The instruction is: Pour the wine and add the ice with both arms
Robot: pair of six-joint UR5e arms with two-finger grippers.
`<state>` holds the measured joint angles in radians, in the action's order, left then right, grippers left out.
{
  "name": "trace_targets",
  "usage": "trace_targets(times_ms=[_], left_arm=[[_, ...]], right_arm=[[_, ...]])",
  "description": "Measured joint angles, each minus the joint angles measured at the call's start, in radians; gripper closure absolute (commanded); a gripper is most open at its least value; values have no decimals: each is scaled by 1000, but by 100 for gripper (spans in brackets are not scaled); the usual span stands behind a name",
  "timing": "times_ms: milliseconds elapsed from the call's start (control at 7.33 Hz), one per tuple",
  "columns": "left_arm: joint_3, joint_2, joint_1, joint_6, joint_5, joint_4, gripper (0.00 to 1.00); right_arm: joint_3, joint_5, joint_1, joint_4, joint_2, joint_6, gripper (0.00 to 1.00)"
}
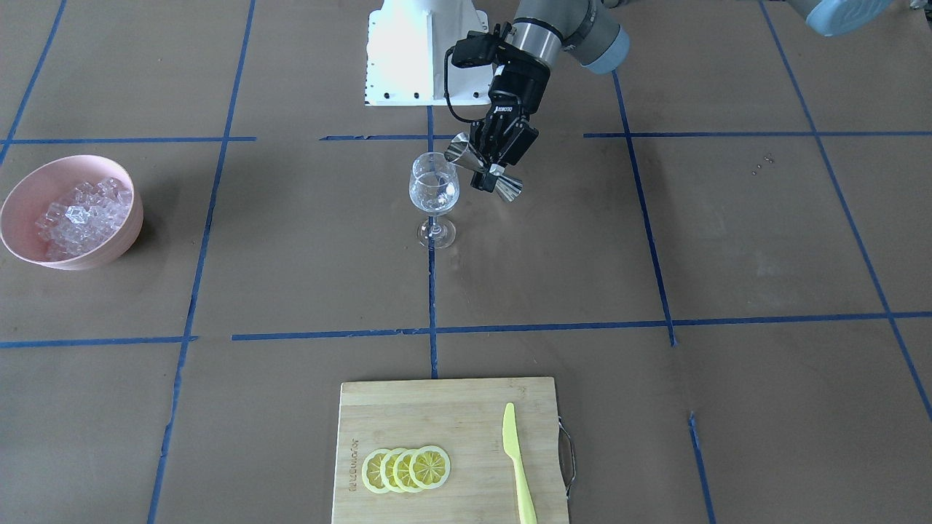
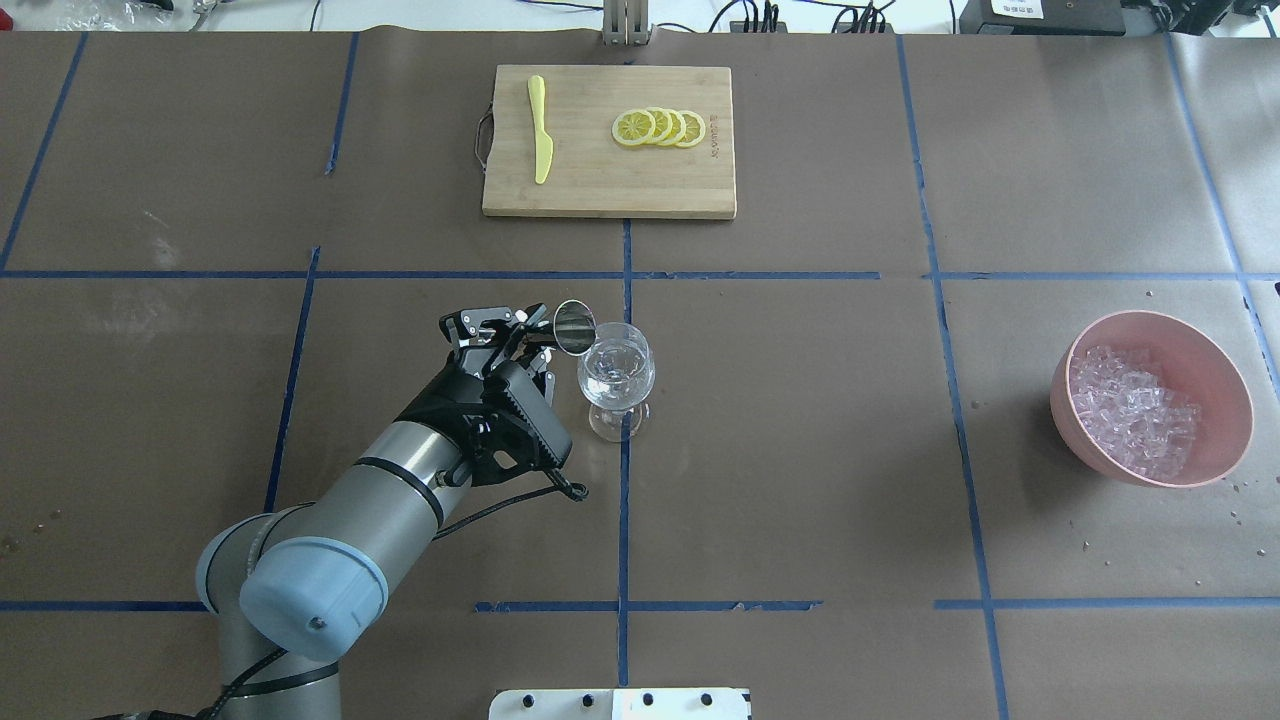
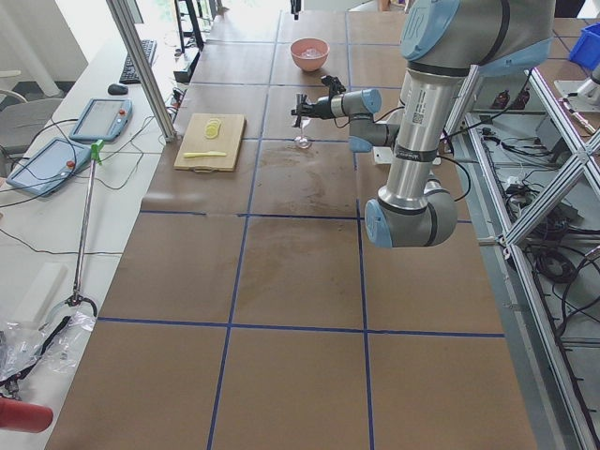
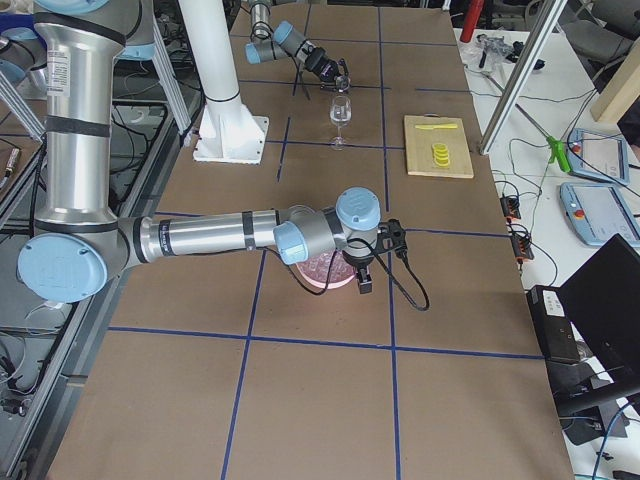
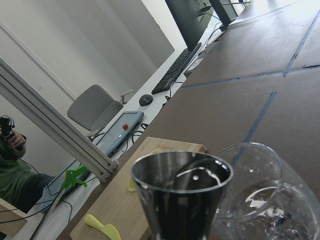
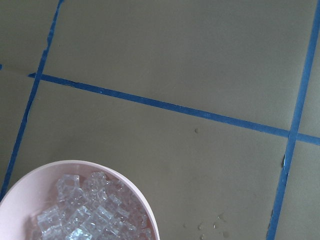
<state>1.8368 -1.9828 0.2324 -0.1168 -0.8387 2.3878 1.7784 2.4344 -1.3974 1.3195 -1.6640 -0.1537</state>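
Steel hourglass jigger tilts over rounded clear wine glass.

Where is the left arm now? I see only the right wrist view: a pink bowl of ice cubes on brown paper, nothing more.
Observer: The left arm is at the wine glass. Its jaws are shut on a steel jigger, tipped with its mouth at the glass's rim.
Operator: Is any liquid in the glass?
Observer: Yes, a little clear liquid lies at the bottom.
Operator: And where does my right arm stand?
Observer: Its wrist hangs above the pink bowl. I cannot tell whether its jaws are open.
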Motion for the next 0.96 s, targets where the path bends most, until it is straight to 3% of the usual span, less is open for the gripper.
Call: trace_targets(times_ms=[546, 956], left_arm=[[39, -54, 8, -77, -5, -206, 100], [49, -62, 9, -158, -4, -273, 100]], right_arm=[[-3, 0, 0, 1, 1, 0, 0], [-3, 0, 0, 1, 1, -1, 0]])
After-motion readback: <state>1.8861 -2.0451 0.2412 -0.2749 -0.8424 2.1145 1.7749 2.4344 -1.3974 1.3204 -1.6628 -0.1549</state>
